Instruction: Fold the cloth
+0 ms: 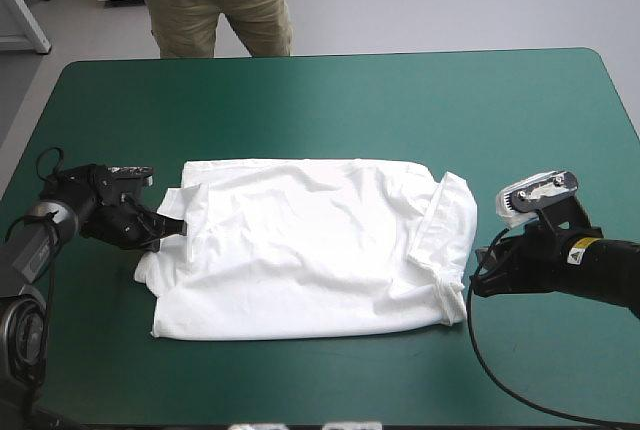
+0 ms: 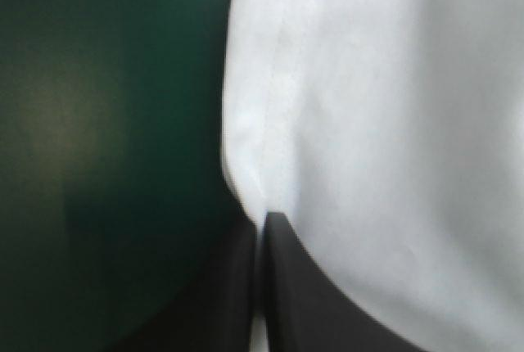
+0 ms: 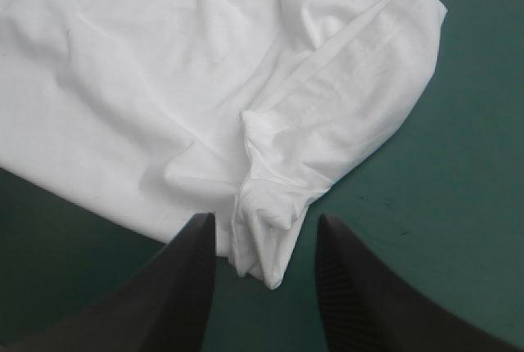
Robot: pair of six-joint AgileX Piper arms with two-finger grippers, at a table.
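High view: table [image 1: 350, 100] w/ teal-green cover fills most of frame, far edge near top. White short-sleeved T-shirt [image 1: 310, 250] lies spread flat on it, centre of frame & a bit below. It's roughly rectangular, long side running left-right, light wrinkles across. At its right end a folded strip of cloth [image 1: 452, 220] lies over the body, running from upper right down to the lower-right corner, where it bunches. At the left end a small flap sticks out toward the left arm, & the lower-left corner is a bit rumpled.

Left arm comes in from frame's left, low over the table. Left hand [image 1: 180, 223], w/ two broad black fin-shaped fingers, sits at the shirt's left edge, tips on the cloth. Left wrist view: left hand [image 2: 262, 223] is pinched together on the T-shirt [image 2: 385, 123]. Its fingers [image 2: 319, 311] meet in one point, the hem runs into the tip, & a thin sliver of white shows betw. them. Bare cover on one side of the hem, white cloth on the other.

Right arm comes in from frame's right, w/ right hand [image 1: 476, 282] raised beside the shirt's lower-right corner. Right wrist view: right hand [image 3: 264, 219] is spread apart, black fingers [image 3: 172, 286] well above the bunched corner of the T-shirt [image 3: 164, 82]. The corner's tip lies on the table, well below them; neither finger touches it. Folded strip [image 3: 368, 82] lies ahead of the hand, angled away.
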